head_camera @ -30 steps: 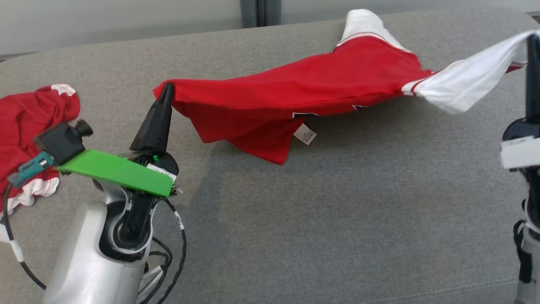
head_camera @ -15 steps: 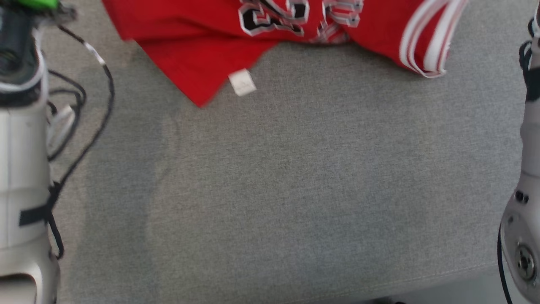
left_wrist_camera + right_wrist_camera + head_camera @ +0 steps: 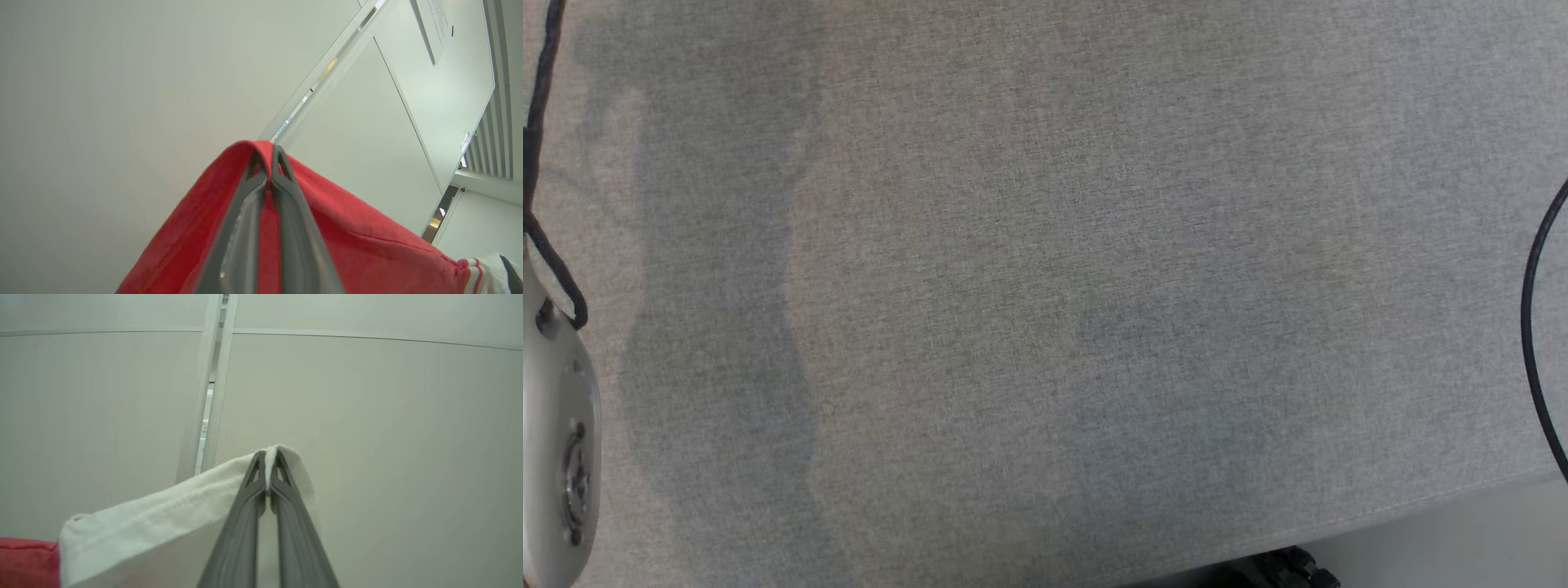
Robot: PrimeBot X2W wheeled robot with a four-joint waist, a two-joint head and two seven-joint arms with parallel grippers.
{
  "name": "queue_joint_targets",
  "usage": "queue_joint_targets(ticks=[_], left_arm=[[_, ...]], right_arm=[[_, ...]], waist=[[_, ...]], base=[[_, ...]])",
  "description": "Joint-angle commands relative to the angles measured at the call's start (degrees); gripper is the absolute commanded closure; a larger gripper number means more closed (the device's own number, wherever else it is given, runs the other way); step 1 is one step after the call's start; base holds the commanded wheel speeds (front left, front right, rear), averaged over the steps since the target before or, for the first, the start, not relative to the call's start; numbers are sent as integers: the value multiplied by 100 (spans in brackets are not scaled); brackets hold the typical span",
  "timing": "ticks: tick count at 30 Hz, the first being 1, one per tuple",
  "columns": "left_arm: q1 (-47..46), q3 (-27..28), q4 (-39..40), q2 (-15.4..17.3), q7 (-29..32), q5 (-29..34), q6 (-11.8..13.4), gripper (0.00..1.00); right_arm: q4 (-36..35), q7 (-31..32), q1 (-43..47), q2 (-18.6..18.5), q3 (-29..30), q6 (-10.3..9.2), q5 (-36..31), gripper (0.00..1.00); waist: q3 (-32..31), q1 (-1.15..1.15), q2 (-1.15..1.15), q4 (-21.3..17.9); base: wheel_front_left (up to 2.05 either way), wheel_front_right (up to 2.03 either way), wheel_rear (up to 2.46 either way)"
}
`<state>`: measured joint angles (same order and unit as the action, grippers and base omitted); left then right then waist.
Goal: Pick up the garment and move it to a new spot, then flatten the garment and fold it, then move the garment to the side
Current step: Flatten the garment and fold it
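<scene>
Garment [image 3: 367, 253] cloth hangs from both sets of jaws, held up in front of pale wall panels [image 3: 122, 102]. In the head view a grey fabric surface [image 3: 1045, 286] spreads across nearly the whole frame, with soft shadows down its left side and near its centre, and a strip of pale floor [image 3: 1462, 531] shows past its edge at the lower right. In the left wrist view the red body of the garment fills the lower middle and lower right of the frame and drapes over the fingertips, with a striped red and white trim [image 3: 474, 273] at the far lower right. In the right wrist view a white part of the garment [image 3: 163, 522] runs from the fingertips at centre down to the lower left, where it meets a patch of red [image 3: 24, 561] in the corner. A pale arm housing [image 3: 556, 457] sits at the lower left edge of the head view. The left jaws are fully closed, their dark fingers [image 3: 245, 228] pinching a fold of the red cloth at the tips. The right jaws are likewise pressed together, fingers [image 3: 241, 531] clamped on the edge of the white cloth. One thin black cable [image 3: 547, 261] runs down the left edge of the head view, and another [image 3: 1531, 327] curves along the right edge.
</scene>
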<state>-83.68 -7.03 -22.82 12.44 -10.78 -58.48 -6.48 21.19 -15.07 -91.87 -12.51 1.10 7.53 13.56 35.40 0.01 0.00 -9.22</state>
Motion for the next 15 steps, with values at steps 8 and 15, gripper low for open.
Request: queue_joint_targets(ticks=[8,15], left_arm=[[1520,-573,-440,-6,-117,-294,-102,100],[3431,-1069,-379,109,-335,-807,-104,100]], right_arm=[[409,-12,1147,-877,-1684,-9,100,100],[538,68,2561,-1703,-2858,-9,1048,100]], waist=[[108,-1,0,364],[-510,-1,0,671]], base=[[0,0,0],[0,0,0]])
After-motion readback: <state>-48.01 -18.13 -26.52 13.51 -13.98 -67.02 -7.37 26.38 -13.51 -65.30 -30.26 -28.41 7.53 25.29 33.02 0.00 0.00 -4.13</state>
